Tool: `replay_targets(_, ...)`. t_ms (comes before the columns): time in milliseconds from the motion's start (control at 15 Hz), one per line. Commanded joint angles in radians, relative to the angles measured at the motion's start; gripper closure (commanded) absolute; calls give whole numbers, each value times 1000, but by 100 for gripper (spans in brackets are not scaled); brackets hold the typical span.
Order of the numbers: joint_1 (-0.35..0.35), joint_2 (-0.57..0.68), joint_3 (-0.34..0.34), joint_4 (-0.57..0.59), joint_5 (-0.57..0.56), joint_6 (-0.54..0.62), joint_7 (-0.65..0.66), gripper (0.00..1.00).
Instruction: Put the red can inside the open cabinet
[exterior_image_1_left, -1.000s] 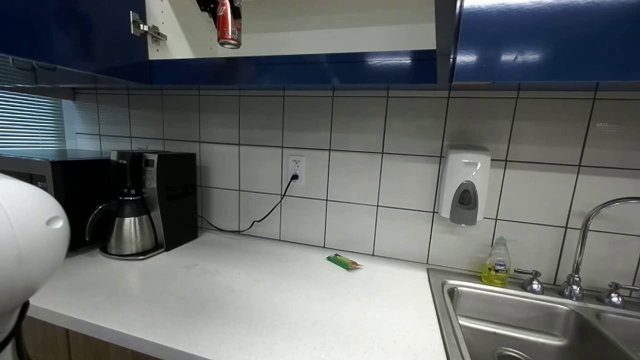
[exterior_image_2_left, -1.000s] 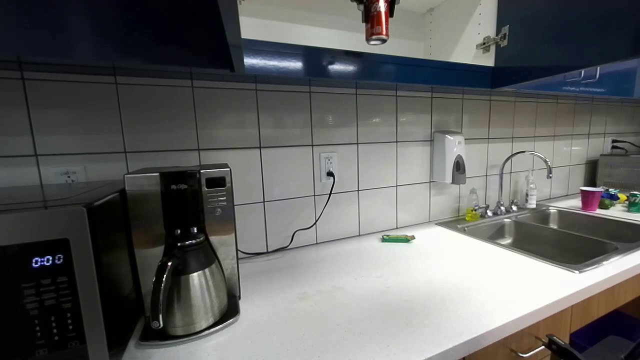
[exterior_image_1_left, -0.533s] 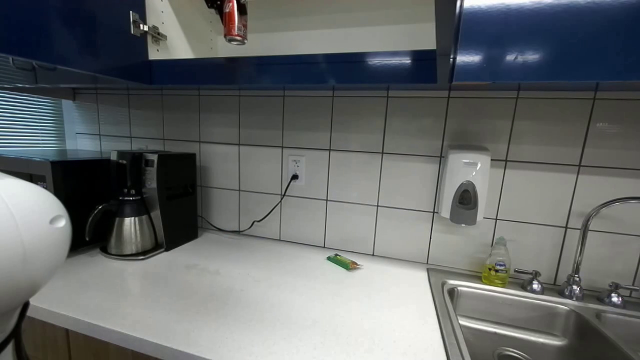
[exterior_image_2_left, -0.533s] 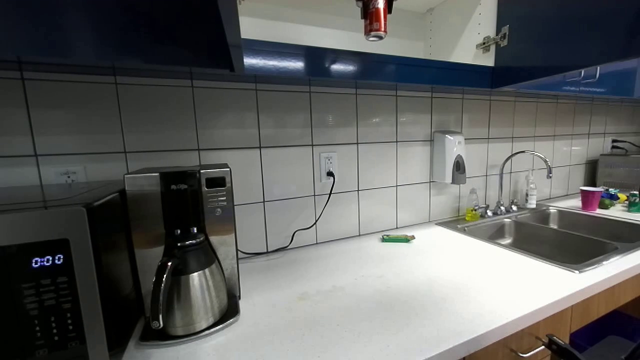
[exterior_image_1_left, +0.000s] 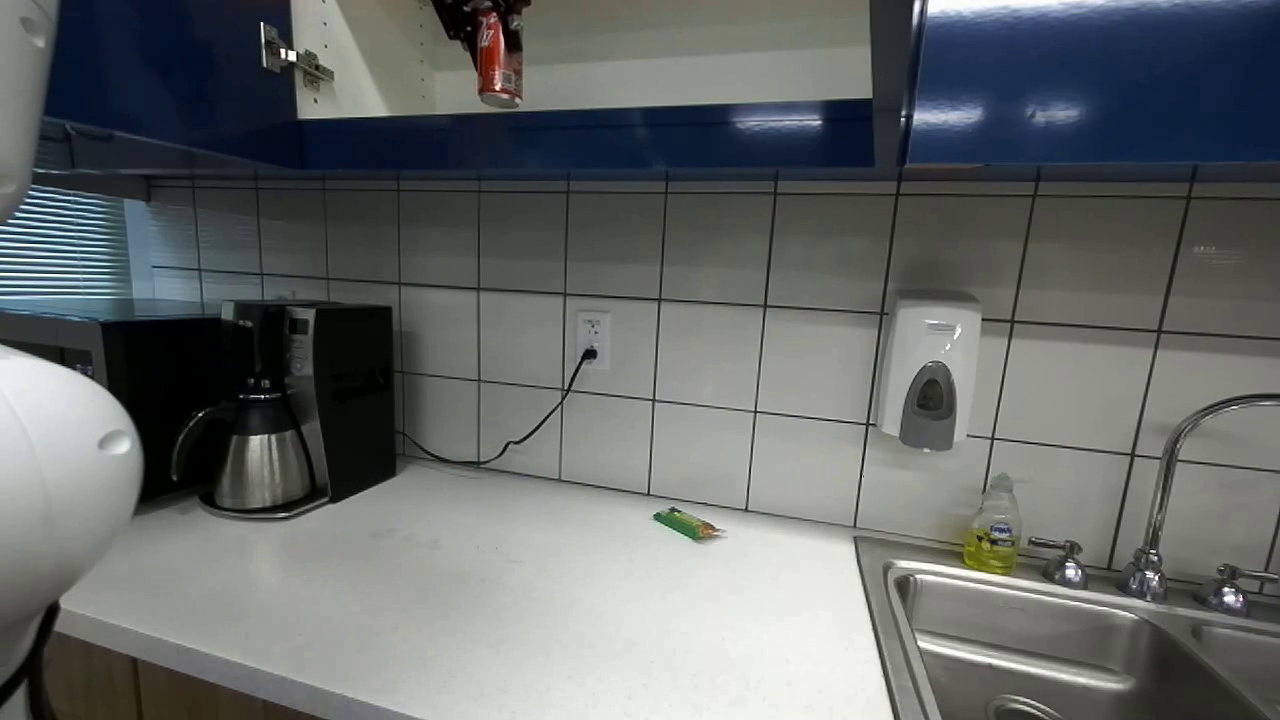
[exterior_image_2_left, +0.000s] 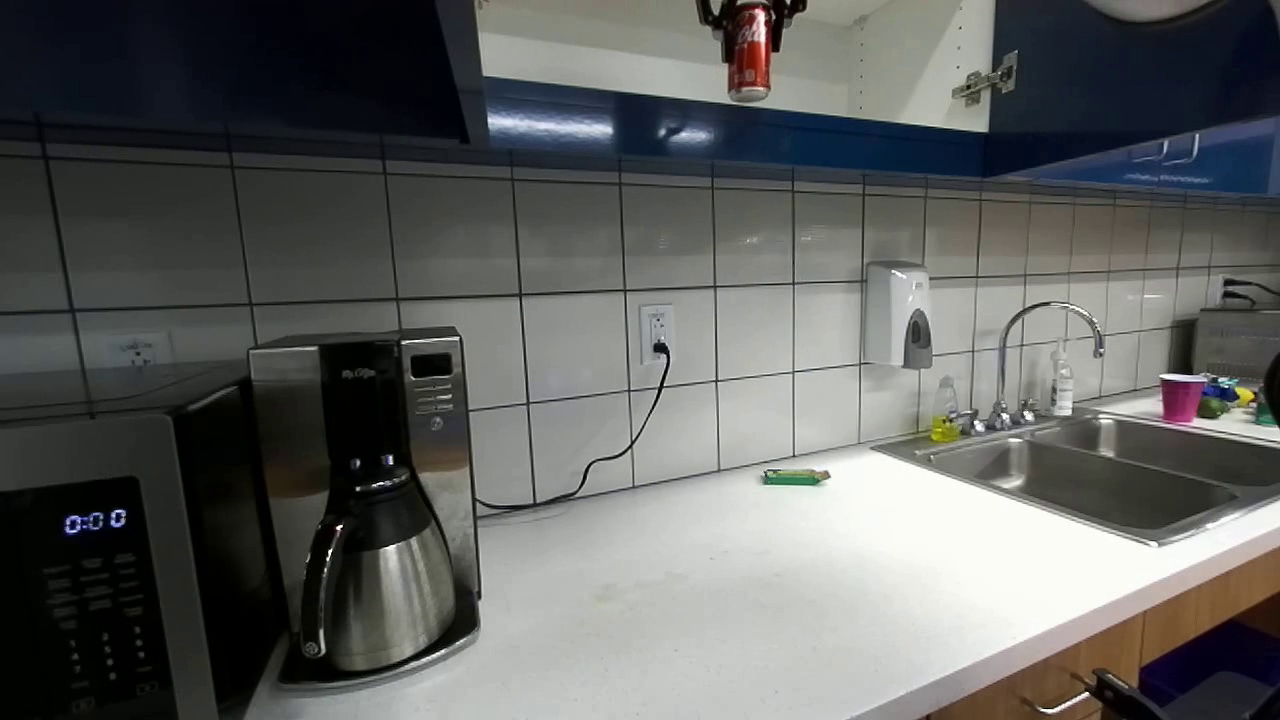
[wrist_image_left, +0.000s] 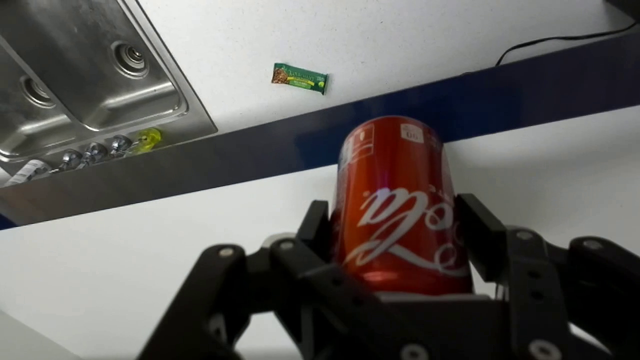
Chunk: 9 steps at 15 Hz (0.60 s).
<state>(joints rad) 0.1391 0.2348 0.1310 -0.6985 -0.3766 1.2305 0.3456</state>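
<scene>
On counter (exterior_image_1_left: 450, 600), wall (exterior_image_1_left: 700, 350) behind it: snack bar (exterior_image_1_left: 687, 523). In both exterior views, coffee maker (exterior_image_2_left: 370, 430) left of it, microwave (exterior_image_2_left: 160, 540) farther left; outlet (exterior_image_1_left: 593, 335) up-left, dispenser (exterior_image_1_left: 932, 370) up-right; dish-soap bottle (exterior_image_1_left: 993, 530) and sink (exterior_image_1_left: 888, 620) right. Above it: open cabinet (exterior_image_1_left: 680, 60). Up-left of snack bar: can (exterior_image_2_left: 750, 60) in gripper (wrist_image_left: 392, 215); inside cabinet or in front, can't tell.
</scene>
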Motion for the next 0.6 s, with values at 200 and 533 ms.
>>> replay_targets(200,-20,87,-29,123,-2,-15,-39,58)
replay_targets(533,-21,115,-47,159,1,-14,-47,58)
